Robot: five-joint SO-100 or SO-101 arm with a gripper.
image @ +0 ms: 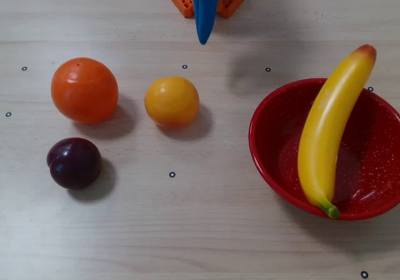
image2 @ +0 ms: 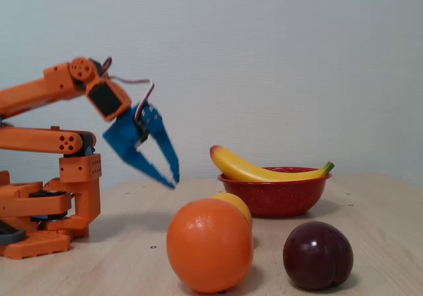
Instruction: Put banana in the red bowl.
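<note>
The yellow banana (image: pixel 325 136) lies across the red bowl (image: pixel 265 152) at the right of the overhead view. Its reddish tip sticks out over the far rim and its green stem rests on the near rim. From the fixed view the banana (image2: pixel 264 172) spans the top of the red bowl (image2: pixel 274 198). My blue gripper (image2: pixel 174 182) hangs low near the arm's base, well left of the bowl, pointing down at the table. Its fingertips meet and hold nothing. In the overhead view the gripper (image: pixel 203 37) shows only as a narrow blue point at the top edge.
An orange (image: pixel 84 90), a yellow-orange ball fruit (image: pixel 172 101) and a dark plum (image: pixel 75 162) sit on the left half of the wooden table. The orange arm base (image2: pixel 53 210) stands at the far edge. Small black ring marks dot the tabletop.
</note>
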